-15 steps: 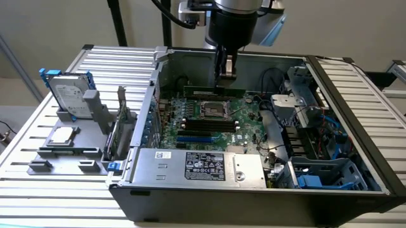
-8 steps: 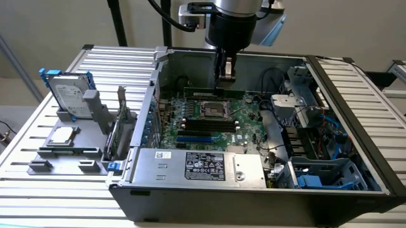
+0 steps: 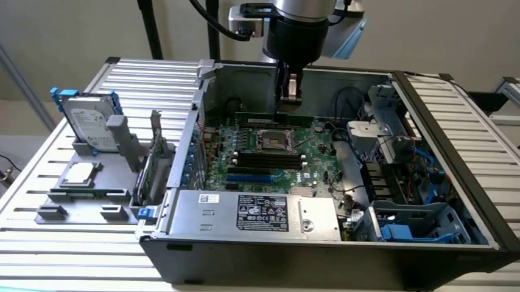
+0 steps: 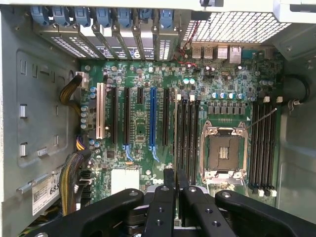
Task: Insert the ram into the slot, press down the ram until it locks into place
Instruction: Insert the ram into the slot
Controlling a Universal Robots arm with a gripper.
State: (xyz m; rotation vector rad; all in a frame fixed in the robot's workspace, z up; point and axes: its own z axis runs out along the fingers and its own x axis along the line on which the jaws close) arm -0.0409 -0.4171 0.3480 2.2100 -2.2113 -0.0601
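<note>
Pincer (image 3: 286, 106): closed on the ram (image 3: 262, 117), gripping its upper edge; ram upright, directly beneath, long axis parallel to the slot (image 4: 186, 133) on the motherboard (image 3: 318, 146); whether it is seated cannot be told.

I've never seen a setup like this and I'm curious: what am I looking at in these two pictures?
A robot arm reaches down into an open computer case on a slatted table. One picture is taken from outside; the other from a camera on the arm's wrist, looking down past its pincer at the motherboard. The pincer seems shut on the ram, a thin green stick meant for one of the black slots. Beside the case, a grey stand holds a hard drive.
</note>
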